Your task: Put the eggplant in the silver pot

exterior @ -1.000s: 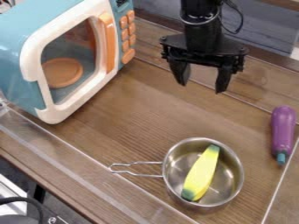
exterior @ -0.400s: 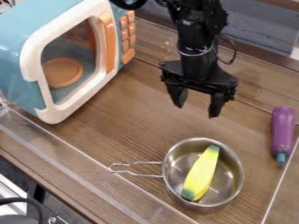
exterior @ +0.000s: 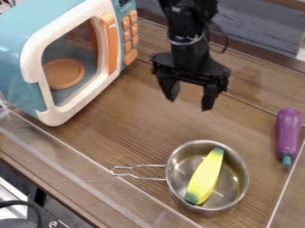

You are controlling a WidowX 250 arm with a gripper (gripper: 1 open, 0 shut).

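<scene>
Glossy purple eggplant (exterior: 288, 134), teal-tipped

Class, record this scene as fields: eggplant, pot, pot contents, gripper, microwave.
eggplant: purple, lying at the right, outside the pot
pot: silver, round, wire handle pointing left
pot contents: yellow elongated toy
gripper: open, holding nothing, above the wooden surface
microwave: teal and white, upper left

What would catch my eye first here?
Likely the big teal-and-white toy microwave at the upper left, its orange buttons bright. Next, the yellow toy lying in the shiny pot near the bottom. Above the wood, the open black gripper hangs at the top.
</scene>
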